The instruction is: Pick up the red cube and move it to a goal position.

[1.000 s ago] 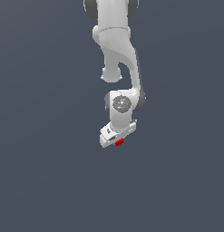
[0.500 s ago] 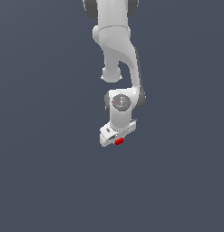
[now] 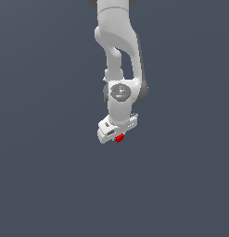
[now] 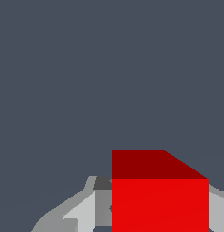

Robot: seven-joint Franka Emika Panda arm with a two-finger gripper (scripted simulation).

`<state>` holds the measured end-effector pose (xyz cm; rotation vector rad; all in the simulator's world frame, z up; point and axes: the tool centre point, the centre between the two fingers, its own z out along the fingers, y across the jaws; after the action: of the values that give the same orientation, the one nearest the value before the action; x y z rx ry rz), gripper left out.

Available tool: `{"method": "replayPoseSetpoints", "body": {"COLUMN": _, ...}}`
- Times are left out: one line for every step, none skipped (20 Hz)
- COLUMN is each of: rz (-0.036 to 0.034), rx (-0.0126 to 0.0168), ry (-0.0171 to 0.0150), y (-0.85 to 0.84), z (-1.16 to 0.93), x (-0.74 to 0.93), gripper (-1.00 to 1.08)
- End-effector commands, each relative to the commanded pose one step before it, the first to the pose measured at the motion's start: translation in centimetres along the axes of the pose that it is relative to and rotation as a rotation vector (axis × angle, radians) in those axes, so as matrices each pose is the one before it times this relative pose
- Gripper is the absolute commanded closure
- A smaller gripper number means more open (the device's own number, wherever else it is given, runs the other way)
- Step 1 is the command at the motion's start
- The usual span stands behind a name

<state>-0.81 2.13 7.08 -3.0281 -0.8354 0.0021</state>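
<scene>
1. My arm (image 3: pixel 117 51) hangs from the top edge of the exterior view, just right of center, w/ the wrist pointing down.
2. My gripper (image 3: pixel 118 137) sits a bit below mid-frame in the exterior view.
3. My fingers (image 4: pixel 81 213) are clamped on the red cube (image 3: pixel 119 137); pale finger surfaces press against both its sides in the wrist view.
4. The cube peeks out under the gripper body in the exterior view, near frame center, slightly low.
5. In the wrist view the cube (image 4: pixel 159 199) fills much of the lower right.
6. Bg is flat dark grey-blue (image 3: pixel 41 176) everywhere; can't tell floor from backdrop.
</scene>
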Motion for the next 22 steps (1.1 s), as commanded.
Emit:
{"method": "replayPoseSetpoints", "body": {"rz": 0.00027, "rx": -0.00097, "ry": 0.00128, "y": 0.296, "z": -1.974, "x": -0.686, "gripper": 1.08}}
{"method": "replayPoseSetpoints", "body": {"rz": 0.00000, "rx": 0.00000, "ry": 0.00000, "y": 0.122, "z": -0.886, "x": -0.325, "gripper": 1.08}}
{"method": "replayPoseSetpoints", "body": {"rz": -0.00047, "rx": -0.00035, "ry": -0.00036, "y": 0.101, "z": -0.934, "x": -0.326, "gripper": 1.08}}
{"method": "replayPoseSetpoints", "body": {"rz": 0.00000, "rx": 0.00000, "ry": 0.00000, "y": 0.136, "z": -0.992, "x": -0.361, "gripper": 1.08}}
{"method": "replayPoseSetpoints", "body": {"rz": 0.00000, "rx": 0.00000, "ry": 0.00000, "y": 0.138, "z": -1.016, "x": -0.367, "gripper": 1.08}}
{"method": "replayPoseSetpoints", "body": {"rz": 0.00000, "rx": 0.00000, "ry": 0.00000, "y": 0.140, "z": -1.030, "x": -0.370, "gripper": 1.08}}
{"method": "replayPoseSetpoints", "body": {"rz": 0.00000, "rx": 0.00000, "ry": 0.00000, "y": 0.141, "z": -1.046, "x": -0.374, "gripper": 1.08}}
{"method": "replayPoseSetpoints", "body": {"rz": 0.00000, "rx": 0.00000, "ry": 0.00000, "y": 0.143, "z": -1.064, "x": -0.378, "gripper": 1.08}}
{"method": "replayPoseSetpoints", "body": {"rz": 0.00000, "rx": 0.00000, "ry": 0.00000, "y": 0.145, "z": -1.084, "x": -0.382, "gripper": 1.08}}
{"method": "replayPoseSetpoints", "body": {"rz": -0.00058, "rx": 0.00070, "ry": 0.00037, "y": 0.131, "z": -1.103, "x": -0.376, "gripper": 1.08}}
{"method": "replayPoseSetpoints", "body": {"rz": 0.00000, "rx": 0.00000, "ry": 0.00000, "y": 0.151, "z": -1.132, "x": -0.394, "gripper": 1.08}}
{"method": "replayPoseSetpoints", "body": {"rz": 0.00000, "rx": 0.00000, "ry": 0.00000, "y": 0.155, "z": -1.161, "x": -0.401, "gripper": 1.08}}
{"method": "replayPoseSetpoints", "body": {"rz": -0.00016, "rx": 0.00054, "ry": 0.00041, "y": 0.162, "z": -1.187, "x": -0.410, "gripper": 1.08}}
{"method": "replayPoseSetpoints", "body": {"rz": 0.00000, "rx": 0.00000, "ry": 0.00000, "y": 0.159, "z": -1.185, "x": -0.404, "gripper": 1.08}}
{"method": "replayPoseSetpoints", "body": {"rz": 0.00000, "rx": 0.00000, "ry": 0.00000, "y": 0.160, "z": -1.185, "x": -0.402, "gripper": 1.08}}
{"method": "replayPoseSetpoints", "body": {"rz": -0.00018, "rx": 0.00053, "ry": 0.00041, "y": 0.164, "z": -1.177, "x": -0.400, "gripper": 1.08}}
{"method": "replayPoseSetpoints", "body": {"rz": 0.00000, "rx": 0.00000, "ry": 0.00000, "y": 0.158, "z": -1.151, "x": -0.386, "gripper": 1.08}}
{"method": "replayPoseSetpoints", "body": {"rz": 0.00000, "rx": 0.00000, "ry": 0.00000, "y": 0.156, "z": -1.126, "x": -0.375, "gripper": 1.08}}
{"method": "replayPoseSetpoints", "body": {"rz": -0.00014, "rx": 0.00052, "ry": 0.00043, "y": 0.163, "z": -1.104, "x": -0.372, "gripper": 1.08}}
{"method": "replayPoseSetpoints", "body": {"rz": 0.00000, "rx": 0.00000, "ry": 0.00000, "y": 0.155, "z": -1.074, "x": -0.354, "gripper": 1.08}}
{"method": "replayPoseSetpoints", "body": {"rz": 0.00000, "rx": 0.00000, "ry": 0.00000, "y": 0.154, "z": -1.045, "x": -0.342, "gripper": 1.08}}
{"method": "replayPoseSetpoints", "body": {"rz": 0.00000, "rx": 0.00000, "ry": 0.00000, "y": 0.151, "z": -1.012, "x": -0.329, "gripper": 1.08}}
